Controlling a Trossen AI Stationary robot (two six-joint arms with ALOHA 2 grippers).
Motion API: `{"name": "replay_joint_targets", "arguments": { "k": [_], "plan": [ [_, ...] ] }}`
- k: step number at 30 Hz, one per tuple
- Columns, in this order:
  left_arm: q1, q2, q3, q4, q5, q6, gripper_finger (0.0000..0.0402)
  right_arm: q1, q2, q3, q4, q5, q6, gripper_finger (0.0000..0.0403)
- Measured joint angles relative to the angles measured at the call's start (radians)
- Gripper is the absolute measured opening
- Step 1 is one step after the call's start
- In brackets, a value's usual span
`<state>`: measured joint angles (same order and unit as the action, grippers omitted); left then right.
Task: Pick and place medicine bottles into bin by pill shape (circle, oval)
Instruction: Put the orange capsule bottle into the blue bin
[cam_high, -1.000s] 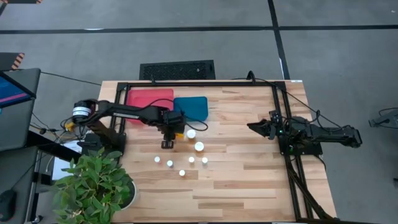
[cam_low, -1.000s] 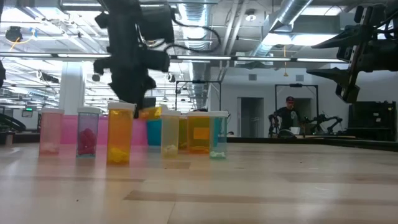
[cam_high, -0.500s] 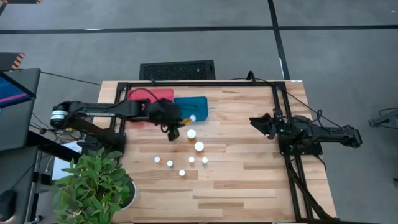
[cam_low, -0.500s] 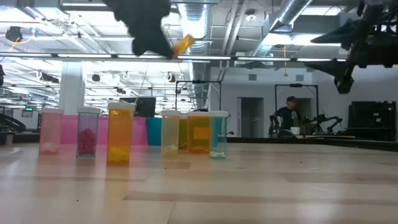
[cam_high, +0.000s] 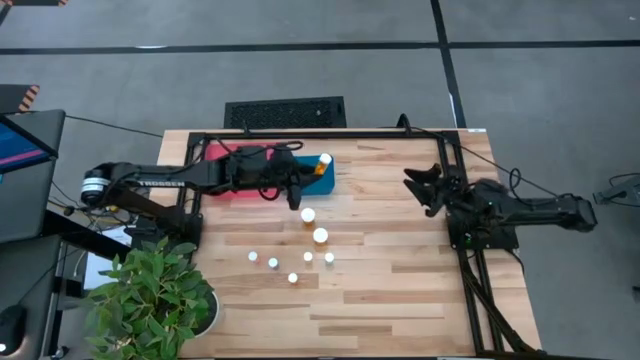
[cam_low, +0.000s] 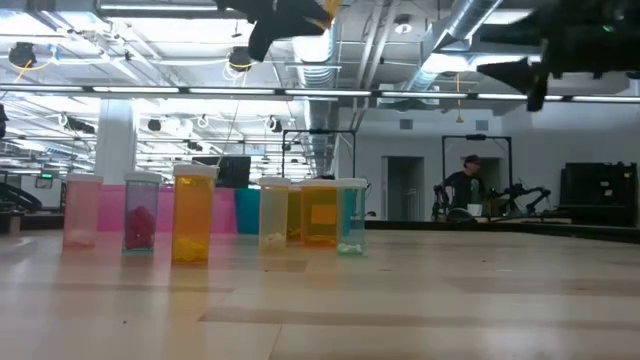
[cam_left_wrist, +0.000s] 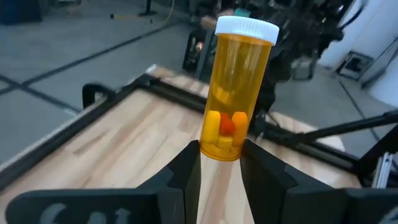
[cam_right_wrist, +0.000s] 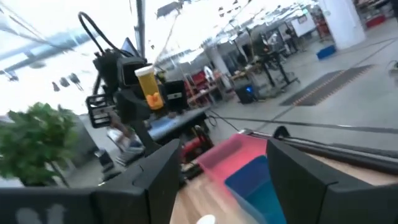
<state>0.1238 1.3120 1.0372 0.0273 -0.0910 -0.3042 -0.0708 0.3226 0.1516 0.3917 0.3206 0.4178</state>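
Observation:
My left gripper (cam_high: 306, 176) is shut on an amber medicine bottle (cam_left_wrist: 235, 87) with a white cap (cam_high: 325, 158), high above the blue bin (cam_high: 300, 165); yellow and orange pills show inside it. The red bin (cam_high: 240, 156) lies beside the blue one, toward the table's left. Several white-capped bottles (cam_high: 308, 214) stand upright on their bases on the wood, and they stand in a row in the low view (cam_low: 194, 213). My right gripper (cam_high: 425, 185) is open and empty, raised at the table's right side. My left gripper pinches the amber bottle's bottom end (cam_left_wrist: 219, 149) between its two fingers (cam_left_wrist: 186, 168). The fingers come about level from the table's left and lie across the bottle. The bottle stands up from the fingertips, cap upward, lifted clear above the blue bin.
A black frame (cam_high: 330, 133) runs along the table's far edge and down its right side (cam_high: 462, 230). A potted plant (cam_high: 150, 290) stands at the near left corner. Bare wood lies toward the near right. A person (cam_low: 462, 185) stands far off in the room.
My left gripper has risen from among the standing bottles with the amber bottle and gone toward the far edge and the right, over the blue bin. It has tipped from pointing down to about level. My right gripper has risen.

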Motion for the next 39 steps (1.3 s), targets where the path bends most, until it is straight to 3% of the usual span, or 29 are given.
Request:
{"name": "replay_joint_targets", "arguments": {
  "k": [4, 10, 20, 29, 39],
  "plan": [
    [0.0, -0.001, -0.001, 0.007, 0.0, -0.004, 0.0089, -0.014, 0.216, 0.152, 0.004, -0.02, -0.063, 0.0244],
    [0.0, -0.001, -0.001, 0.07, -0.002, 0.034, 0.009, -0.037, 0.525, 0.402, 0.009, -0.142, -0.159, 0.0244],
    [-0.001, -0.001, -0.001, 0.105, 0.0, 0.083, 0.0097, -0.083, 0.865, 0.71, 0.011, -0.407, -0.195, 0.0244],
    [-0.016, -0.001, -0.001, 0.172, 0.012, 0.132, 0.0097, -0.135, 0.99, 0.835, 0.016, -0.507, -0.22, 0.0244],
    [-0.017, -0.001, -0.001, 0.209, 0.0, 0.155, 0.0098, -0.15, 1.009, 0.861, 0.045, -0.566, -0.246, 0.0244]
  ]
}}
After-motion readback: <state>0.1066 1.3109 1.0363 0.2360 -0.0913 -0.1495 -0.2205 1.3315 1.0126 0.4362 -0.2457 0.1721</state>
